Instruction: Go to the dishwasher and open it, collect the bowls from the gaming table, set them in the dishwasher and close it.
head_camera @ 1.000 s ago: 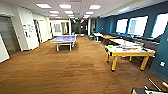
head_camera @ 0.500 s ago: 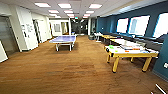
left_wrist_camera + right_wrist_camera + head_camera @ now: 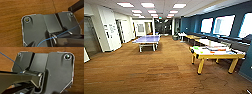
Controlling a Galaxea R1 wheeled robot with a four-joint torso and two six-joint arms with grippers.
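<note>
Closer now than half a second ago, the rectangular gaming table with a glossy white top, yellow wooden sides and yellow legs (image 3: 214, 53) takes up more of the head view's right side, a change that comes from the camera travelling forward with the robot, since the whole room has shifted with it. On that white top lie small bright patches, a green one (image 3: 195, 48) at the near end and an orange-red one (image 3: 219, 49) further along, too blurred to tell whether they are bowls. A dark slot (image 3: 192, 51) marks the table's near end. Beyond the gaming table, along the dark blue wall with bright windows (image 3: 224, 23), stand more pale-topped tables (image 3: 194, 37). Well apart from the gaming table, across the brown wood-pattern floor (image 3: 146, 72), stands a blue table-tennis table on pale legs (image 3: 147, 40). Farther still from the gaming table, white walls and doors (image 3: 111, 30) line the other side of the room, with small notices whose writing cannot be read. Square ceiling lights (image 3: 147, 5) run down the room above. Both wrist views look down on the same wood-pattern floor past the robot's own dark plates, a thin blue cable (image 3: 65, 32) crossing the left one; whether either gripper's fingers stand apart or together cannot be told, and nothing is seen held.
</note>
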